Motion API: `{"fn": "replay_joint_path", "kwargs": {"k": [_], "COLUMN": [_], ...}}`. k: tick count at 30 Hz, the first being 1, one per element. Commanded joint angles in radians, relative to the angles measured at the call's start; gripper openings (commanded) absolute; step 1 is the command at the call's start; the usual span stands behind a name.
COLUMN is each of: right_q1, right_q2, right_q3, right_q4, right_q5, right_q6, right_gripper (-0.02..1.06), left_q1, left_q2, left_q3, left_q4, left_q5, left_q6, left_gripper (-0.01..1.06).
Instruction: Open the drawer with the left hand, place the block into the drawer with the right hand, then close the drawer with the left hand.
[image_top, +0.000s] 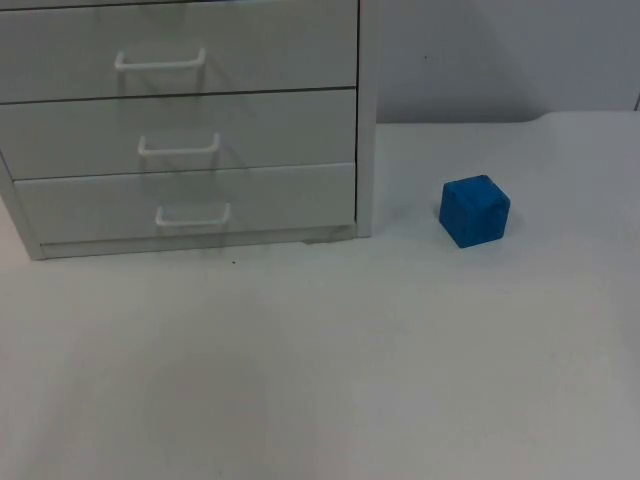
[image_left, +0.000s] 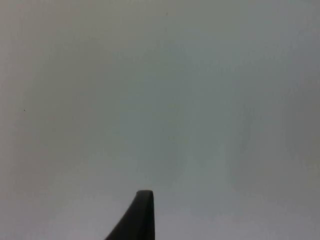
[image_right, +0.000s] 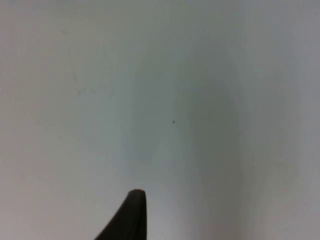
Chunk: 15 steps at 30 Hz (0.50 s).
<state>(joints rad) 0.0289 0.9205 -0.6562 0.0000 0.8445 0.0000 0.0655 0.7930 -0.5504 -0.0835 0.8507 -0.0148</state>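
A white drawer cabinet (image_top: 180, 130) stands at the back left of the table in the top view. Its three visible drawers are all shut, each with a white bar handle: upper (image_top: 160, 60), middle (image_top: 178, 145), bottom (image_top: 192, 215). A blue block (image_top: 474, 211) sits on the table to the right of the cabinet, a little apart from its side. My left gripper (image_left: 141, 215) hangs over bare white table top in the left wrist view. My right gripper (image_right: 131, 212) likewise hangs over bare white table in the right wrist view, holding nothing that I can see.
The white table top (image_top: 320, 380) stretches in front of the cabinet and the block. The grey partition wall (image_top: 480, 60) rises behind the block, to the right of the cabinet.
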Motion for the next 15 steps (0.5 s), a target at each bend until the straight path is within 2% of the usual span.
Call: {"fn": "replay_joint_path", "kwargs": {"k": [1,6,9,11,12,15], "right_q1": [0.004,0.004,0.004,0.004,0.004,0.004], "right_q2": [0.023,0.024,0.024,0.024,0.024,0.024], "right_q3": [-0.011,-0.011,-0.011,-0.011,-0.011,-0.011], "right_q4": [0.000,0.000,0.000,0.009,0.009,0.013], "right_q5": [-0.011,-0.013,-0.020,-0.020,-0.020,-0.020], "right_q6": [0.000,0.000,0.000,0.000,0.000,0.000], "right_gripper": [1.05,1.05,1.05,1.05,1.05,1.05], "left_q1": [0.005,0.005,0.005,0.005,0.005,0.005], "left_q2": [0.007,0.007,0.007,0.007,0.007,0.019], "left_q3": [-0.005,-0.005,-0.005,-0.005,-0.005,-0.024], "left_q4": [-0.018,-0.074,-0.194,-0.254,-0.254,-0.264], "left_q5": [-0.011,-0.008,-0.013,-0.032,-0.032,-0.046], "left_q6": [0.015,0.086,0.206,0.251,0.251,0.274], "left_gripper": [1.03,1.03,1.01,0.91,0.91,0.78]}}
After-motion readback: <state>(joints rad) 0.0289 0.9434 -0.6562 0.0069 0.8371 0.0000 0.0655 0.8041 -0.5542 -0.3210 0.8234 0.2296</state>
